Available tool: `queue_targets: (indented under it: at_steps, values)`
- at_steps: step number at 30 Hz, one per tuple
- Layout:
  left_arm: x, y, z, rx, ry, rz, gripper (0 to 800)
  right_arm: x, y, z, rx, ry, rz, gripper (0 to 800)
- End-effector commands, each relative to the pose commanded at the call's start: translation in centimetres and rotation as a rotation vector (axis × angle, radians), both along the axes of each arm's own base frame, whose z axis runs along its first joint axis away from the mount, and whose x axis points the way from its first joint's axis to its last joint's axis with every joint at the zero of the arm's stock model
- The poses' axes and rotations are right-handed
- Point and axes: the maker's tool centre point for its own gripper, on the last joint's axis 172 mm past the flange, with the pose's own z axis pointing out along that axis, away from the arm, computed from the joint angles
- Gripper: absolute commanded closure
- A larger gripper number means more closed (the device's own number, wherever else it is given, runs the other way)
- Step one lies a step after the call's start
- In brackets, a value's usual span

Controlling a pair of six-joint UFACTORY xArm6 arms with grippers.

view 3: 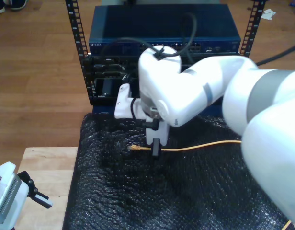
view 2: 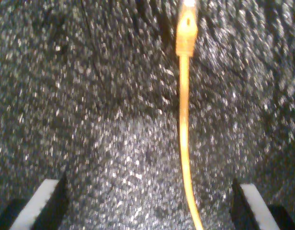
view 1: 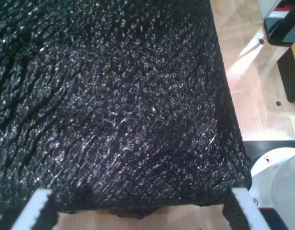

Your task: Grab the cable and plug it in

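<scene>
The black bubbly mat (view 3: 186, 191) covers most of the counter (view 3: 44, 165) in the exterior view, and a strip of light wood stays bare at that view's left. Behind the mat stands a rack (view 3: 162, 52) with dark blue network boxes, and small ports run along the front of the top box.

A big white arm (view 3: 209, 96) comes in from the exterior view's right and bends down over the middle of the mat. It carries my second pincer (view 3: 156, 146), which points straight down at the cable (view 3: 195, 147). In the second wrist view the two fingertips (view 2: 44, 203) stand well apart, one on each side of the cable (view 2: 184, 143), and they do not touch it, so this pincer (view 2: 150, 206) is open above the cable.

My first pincer (view 3: 39, 196) is low at the exterior view's left, over the bare wood beside the edge of the mat. In the first wrist view its fingertips (view 1: 39, 208) are also far apart, with nothing between them except the mat (view 1: 114, 105) and a little wood; this pincer (view 1: 142, 211) is open.

The cable is thin and yellow-orange. It lies flat on the mat and runs from the exterior view's right toward the middle. Its plug (view 3: 134, 148) rests on the mat just past my second pincer, toward the exterior view's left. In the second wrist view the plug (view 2: 187, 28) is blurred.
</scene>
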Motion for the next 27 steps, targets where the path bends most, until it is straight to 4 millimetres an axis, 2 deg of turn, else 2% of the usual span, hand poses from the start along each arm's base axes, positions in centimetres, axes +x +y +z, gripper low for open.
queue_targets:
  at_steps: [6, 13, 21, 27]
  values:
    - [-0.1, -0.1, -0.1, -0.002, 0.002, 0.000, 1, -0.9, 1.8, -1.8, -0.030, 0.006, -0.007, 10]
    - [-0.2, -0.1, -0.1, -0.002, 0.003, -0.002, 0, 1.5, 1.9, -2.6, -0.105, -0.065, -0.029, 40]
    - [-0.2, -0.1, -0.1, -0.003, 0.004, -0.003, 0, 3.2, 3.3, -3.3, -0.100, -0.073, -0.025, 60]
    - [-0.2, -0.1, -0.1, -0.003, 0.004, -0.003, 1, 4.2, 4.0, -3.7, -0.098, -0.077, -0.024, 104]
